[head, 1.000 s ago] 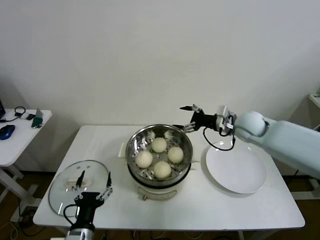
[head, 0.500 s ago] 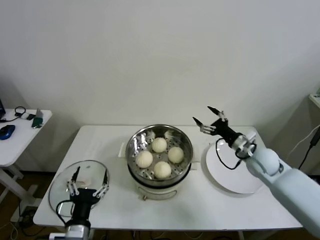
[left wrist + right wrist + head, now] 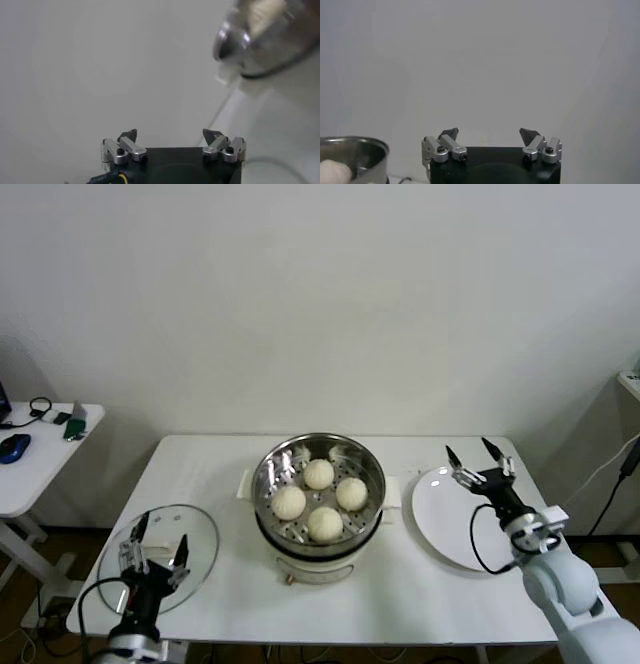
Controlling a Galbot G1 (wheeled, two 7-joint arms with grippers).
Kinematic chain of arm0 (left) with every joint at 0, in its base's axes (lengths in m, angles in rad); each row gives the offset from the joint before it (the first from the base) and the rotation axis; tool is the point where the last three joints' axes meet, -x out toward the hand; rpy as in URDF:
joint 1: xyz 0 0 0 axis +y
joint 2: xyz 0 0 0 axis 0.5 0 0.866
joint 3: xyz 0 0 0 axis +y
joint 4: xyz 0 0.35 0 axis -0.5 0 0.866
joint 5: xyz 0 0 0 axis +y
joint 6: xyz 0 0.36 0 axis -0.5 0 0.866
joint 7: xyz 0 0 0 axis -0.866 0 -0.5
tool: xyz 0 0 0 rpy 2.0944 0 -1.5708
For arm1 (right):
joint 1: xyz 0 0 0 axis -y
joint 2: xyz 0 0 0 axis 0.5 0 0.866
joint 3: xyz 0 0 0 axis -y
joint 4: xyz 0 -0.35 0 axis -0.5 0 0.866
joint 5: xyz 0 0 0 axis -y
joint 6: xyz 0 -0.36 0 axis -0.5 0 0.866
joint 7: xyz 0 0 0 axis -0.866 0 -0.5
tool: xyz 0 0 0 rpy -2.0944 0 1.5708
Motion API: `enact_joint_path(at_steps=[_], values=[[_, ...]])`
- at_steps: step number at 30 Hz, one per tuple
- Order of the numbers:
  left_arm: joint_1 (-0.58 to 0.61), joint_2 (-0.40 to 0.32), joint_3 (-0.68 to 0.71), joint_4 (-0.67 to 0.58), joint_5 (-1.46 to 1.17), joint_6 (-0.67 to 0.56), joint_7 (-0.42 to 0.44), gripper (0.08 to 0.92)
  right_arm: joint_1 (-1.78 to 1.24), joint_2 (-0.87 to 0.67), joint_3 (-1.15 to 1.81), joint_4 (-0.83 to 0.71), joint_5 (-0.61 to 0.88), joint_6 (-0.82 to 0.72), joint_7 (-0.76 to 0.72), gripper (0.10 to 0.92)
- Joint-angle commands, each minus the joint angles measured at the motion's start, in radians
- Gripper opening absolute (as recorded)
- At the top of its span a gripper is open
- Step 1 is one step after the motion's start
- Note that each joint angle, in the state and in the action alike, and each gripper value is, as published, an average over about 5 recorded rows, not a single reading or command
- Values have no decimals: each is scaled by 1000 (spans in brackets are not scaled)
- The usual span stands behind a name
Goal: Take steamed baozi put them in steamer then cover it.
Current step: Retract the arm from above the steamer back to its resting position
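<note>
The steel steamer (image 3: 318,484) stands mid-table on its white base, uncovered. Four cream-white baozi lie on its tray: one at the back (image 3: 318,474), one at the right (image 3: 351,493), one at the left (image 3: 289,502) and one at the front (image 3: 324,524). The glass cover (image 3: 195,534) lies flat at the table's front left corner. My left gripper (image 3: 155,546) is open and empty high above the cover, hiding its handle. My right gripper (image 3: 468,450) is open and empty above the white plate (image 3: 440,524), to the right of the steamer. The steamer also shows in the left wrist view (image 3: 260,30) and in the right wrist view (image 3: 355,150).
The cover overhangs the table's front left edge. A small white side table (image 3: 30,469) with a blue mouse (image 3: 12,446) and cables stands to the left. A white wall lies behind the table.
My right arm has pulled back from the steamer's far right rim, rightwards and toward the front, over the plate. My left gripper has moved left and toward the front over the cover.
</note>
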Motion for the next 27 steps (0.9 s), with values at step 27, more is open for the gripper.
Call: enact_joint_path(at_steps=[27], values=[[-353, 80, -124, 630, 489, -97, -69, 823, -178, 182, 258, -30, -155, -42, -52, 823]])
